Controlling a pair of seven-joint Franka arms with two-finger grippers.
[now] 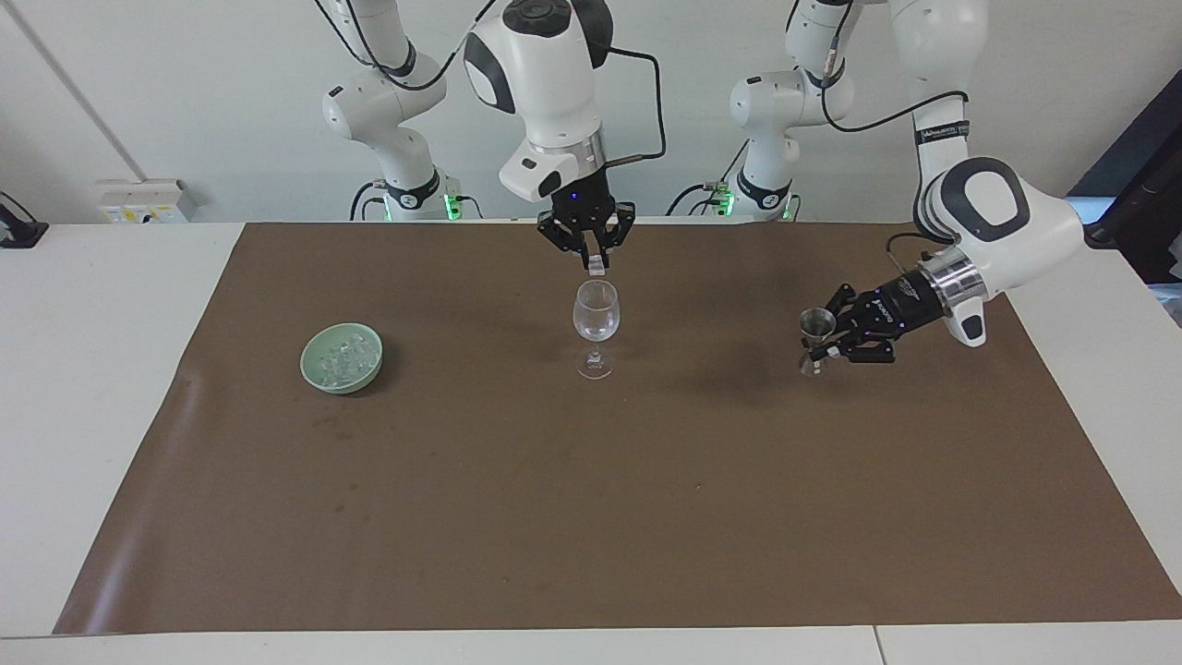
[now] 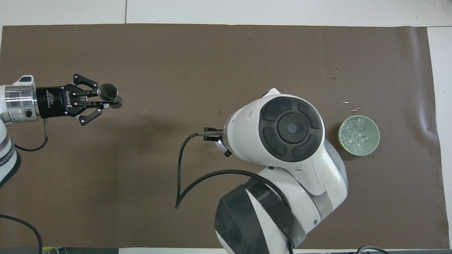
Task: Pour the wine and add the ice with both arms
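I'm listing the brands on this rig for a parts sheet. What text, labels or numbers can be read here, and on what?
"ROBOTIQ": white print on the black body of the left gripper, overhead view.
A smaller line of print beside it on the same body: too small to read.
White print on the black band of the left arm, facing view: too small to read.
No readable text on the bowl, the glass or the mat.

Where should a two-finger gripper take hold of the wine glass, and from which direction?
Grip the wine glass by its thin stem, between bowl and foot, coming in level from the side. It stands upright; the rounded bowl is wide, while the stem fits between the fingers. The right gripper hovers over the rim with an ice cube.
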